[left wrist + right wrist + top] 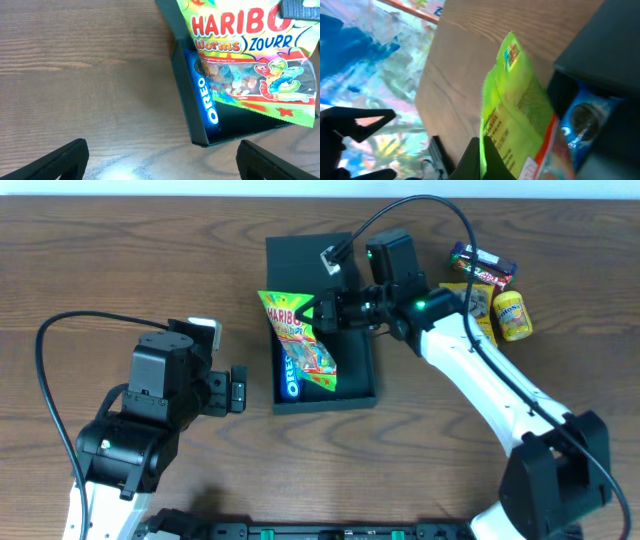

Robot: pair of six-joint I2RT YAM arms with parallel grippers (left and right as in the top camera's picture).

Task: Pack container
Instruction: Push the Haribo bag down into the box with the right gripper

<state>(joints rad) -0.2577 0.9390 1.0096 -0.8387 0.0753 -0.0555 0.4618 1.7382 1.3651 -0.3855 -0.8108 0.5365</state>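
While the right claw (320, 311) is clenched on the upper corner of the candy bag (305, 345), the step in hand is, as I judge it, to lay this bag down flat inside the container (326, 403).

On the desk (120, 260), the container stands in the upper middle of the overhead frame. It is open, with its lid (300, 265) lying flat behind it. The bag hangs tilted over it. The lower end of the bag is still above the container, but the top end reaches past the left wall. Under the bag, a blue cookie packet (291, 378) lies along that same left wall.

To do the step well, I would first shift the bag a little toward the right of the frame, so that no edge rests on the rim. Then I would lower it and only after that let it go. If it is dropped from where it is now, it may lean on the wall and block the lid.

At the left of the frame, the left claw (238, 388) is released, with its jaws wide and nothing between them. It is well apart from the container and should stay out of the way.
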